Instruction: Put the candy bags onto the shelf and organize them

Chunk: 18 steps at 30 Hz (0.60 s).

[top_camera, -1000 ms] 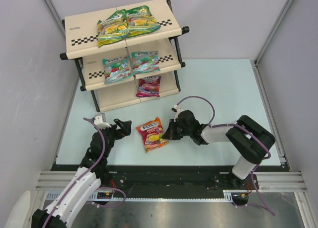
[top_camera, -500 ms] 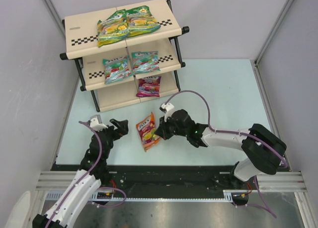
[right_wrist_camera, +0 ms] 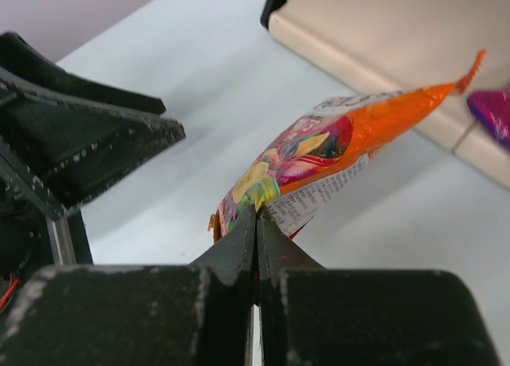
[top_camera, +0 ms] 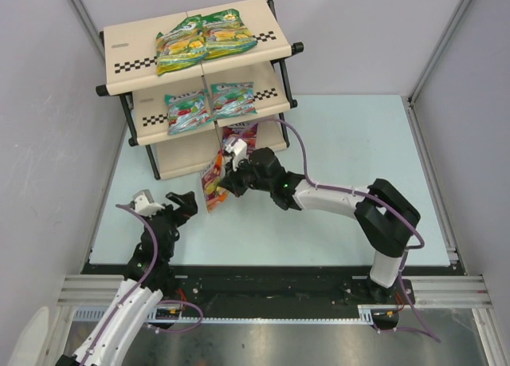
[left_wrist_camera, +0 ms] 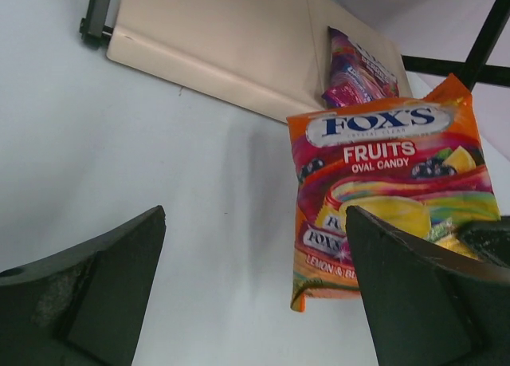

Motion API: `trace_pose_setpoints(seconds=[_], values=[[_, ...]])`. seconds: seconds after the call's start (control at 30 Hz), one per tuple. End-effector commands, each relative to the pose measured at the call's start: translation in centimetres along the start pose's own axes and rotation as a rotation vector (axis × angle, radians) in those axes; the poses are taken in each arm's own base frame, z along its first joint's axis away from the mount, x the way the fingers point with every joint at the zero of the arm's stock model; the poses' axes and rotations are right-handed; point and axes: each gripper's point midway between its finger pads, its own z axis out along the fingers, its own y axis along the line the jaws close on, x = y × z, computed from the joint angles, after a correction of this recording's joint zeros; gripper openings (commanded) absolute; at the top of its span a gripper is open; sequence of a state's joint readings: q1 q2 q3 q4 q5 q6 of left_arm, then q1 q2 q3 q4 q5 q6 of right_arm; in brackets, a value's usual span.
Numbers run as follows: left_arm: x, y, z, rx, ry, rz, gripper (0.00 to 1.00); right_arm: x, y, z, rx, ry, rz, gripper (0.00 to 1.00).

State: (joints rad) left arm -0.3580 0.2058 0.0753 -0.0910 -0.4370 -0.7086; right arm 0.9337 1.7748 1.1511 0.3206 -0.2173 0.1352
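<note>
I read the orange candy bag as glossy, crinkled plastic film. The shelf panels look smooth and matt. The bench is matt. The left end effector looks grainy, matt black plastic.

An orange-red candy bag is printed with rainbow swirls and white lettering; the beige shelf is edged with black-white checkered strips.
</note>
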Motion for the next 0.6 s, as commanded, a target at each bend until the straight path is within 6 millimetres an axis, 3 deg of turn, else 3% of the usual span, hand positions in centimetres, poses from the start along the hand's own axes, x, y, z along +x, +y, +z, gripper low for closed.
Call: trace_pose_setpoints(seconds=[0.0, 0.03, 0.13, 0.17, 0.23, 0.27, 0.33, 0.57], values=[[-2.2, -0.2, -0.3, -0.028, -0.069, -0.038, 1.00, -5.6, 1.2, 2.2, -0.108, -0.136, -0.098, 0.00], [-2.3, -0.1, -0.4, -0.035, -0.075, -0.040, 1.00, -6.9, 1.0, 2.6, -0.111, -0.159, -0.109, 0.00], [-3.1, 0.3, -0.6, -0.055, -0.103, -0.044, 1.00, -6.2, -0.1, 4.5, -0.116, -0.123, -0.105, 0.00], [-3.3, 0.2, -0.7, -0.054, -0.111, -0.047, 1.00, -8.0, 0.1, 5.0, -0.128, -0.151, -0.115, 0.00], [-3.6, 0.3, -0.8, -0.058, -0.123, -0.049, 1.00, -6.1, -0.9, 6.8, -0.128, -0.090, -0.102, 0.00], [-3.5, 0.4, -0.8, -0.060, -0.122, -0.047, 1.00, -7.6, -0.9, 7.4, -0.129, -0.115, -0.122, 0.00], [-3.4, 0.5, -0.8, -0.062, -0.121, -0.047, 1.00, -6.2, -1.8, 8.9, -0.113, -0.086, -0.122, 0.00], [-2.9, 0.7, -0.6, -0.064, -0.110, -0.032, 1.00, -6.4, -5.3, 10.9, 0.007, -0.119, -0.137, 0.00]])
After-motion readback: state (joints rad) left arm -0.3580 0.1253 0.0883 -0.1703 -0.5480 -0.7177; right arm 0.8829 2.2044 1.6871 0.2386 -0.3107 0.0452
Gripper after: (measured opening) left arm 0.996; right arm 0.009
